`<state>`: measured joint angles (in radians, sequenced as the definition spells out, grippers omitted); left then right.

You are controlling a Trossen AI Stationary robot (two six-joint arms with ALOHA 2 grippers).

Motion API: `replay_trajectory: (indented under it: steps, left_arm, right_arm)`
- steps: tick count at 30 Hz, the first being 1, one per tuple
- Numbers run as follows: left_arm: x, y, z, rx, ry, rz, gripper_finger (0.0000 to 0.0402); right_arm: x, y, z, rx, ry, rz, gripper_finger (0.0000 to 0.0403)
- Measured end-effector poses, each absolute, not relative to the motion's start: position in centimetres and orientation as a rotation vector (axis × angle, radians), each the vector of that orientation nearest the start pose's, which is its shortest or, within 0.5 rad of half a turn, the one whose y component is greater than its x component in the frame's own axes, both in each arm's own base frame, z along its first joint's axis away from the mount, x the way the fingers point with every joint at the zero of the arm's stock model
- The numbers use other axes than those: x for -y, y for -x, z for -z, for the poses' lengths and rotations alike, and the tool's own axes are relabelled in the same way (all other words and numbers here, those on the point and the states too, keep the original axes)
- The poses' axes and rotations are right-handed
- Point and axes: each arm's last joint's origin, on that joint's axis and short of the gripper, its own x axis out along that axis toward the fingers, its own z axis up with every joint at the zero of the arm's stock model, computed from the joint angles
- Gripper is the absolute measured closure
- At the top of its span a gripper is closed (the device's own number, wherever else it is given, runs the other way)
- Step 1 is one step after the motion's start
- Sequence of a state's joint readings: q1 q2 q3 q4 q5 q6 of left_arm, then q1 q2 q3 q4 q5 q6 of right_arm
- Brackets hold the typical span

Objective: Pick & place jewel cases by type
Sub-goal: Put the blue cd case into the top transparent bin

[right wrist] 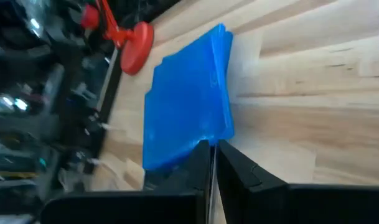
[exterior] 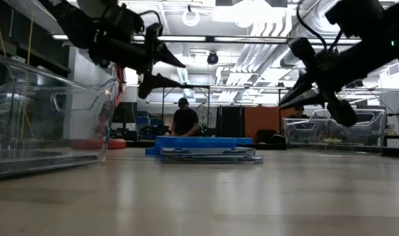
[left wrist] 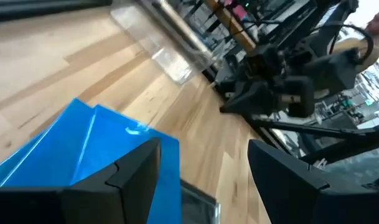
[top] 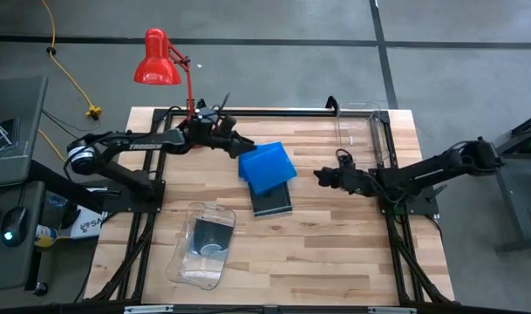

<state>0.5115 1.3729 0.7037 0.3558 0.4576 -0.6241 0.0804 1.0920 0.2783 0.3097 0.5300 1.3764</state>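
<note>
Jewel cases point(top: 267, 167) sit stacked mid-worktop; your left gripper point(top: 240, 145), fingers spread, hovers beside them, probably approaching; right gripper point(top: 321, 174) fingers pressed together. Lower onto the top blue case.

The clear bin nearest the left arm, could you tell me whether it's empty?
Not empty: the clear bin holds one dark jewel case, lying flat, visible through it from above.

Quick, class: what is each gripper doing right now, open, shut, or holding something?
Left gripper: open, empty, above the blue jewel cases.
Right gripper: shut, holding nothing, beside the stack.
</note>
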Motion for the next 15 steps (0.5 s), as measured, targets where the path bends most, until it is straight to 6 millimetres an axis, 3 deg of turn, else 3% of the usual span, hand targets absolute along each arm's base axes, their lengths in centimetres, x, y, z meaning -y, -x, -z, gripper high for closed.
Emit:
replay_trajectory:
  steps: [5,10,15]
  left_arm:
    - [-14.3,-25.8,-21.4,-0.303,0.822,-0.110,0.0163]
    - [-14.6,-26.3,-20.4,-0.326,0.849,-0.050,0.0163]
    - [-14.8,-26.7,-19.7,-0.325,0.864,-0.013,0.0163]
  right_arm:
    - [0.8,-18.6,-14.8,-0.066,-1.201,0.682,0.0391]
    - [1.6,-19.2,-15.5,-0.055,-1.170,0.697,0.0391]
    - [2.6,-20.3,-14.8,-0.113,-1.171,0.742,0.0391]
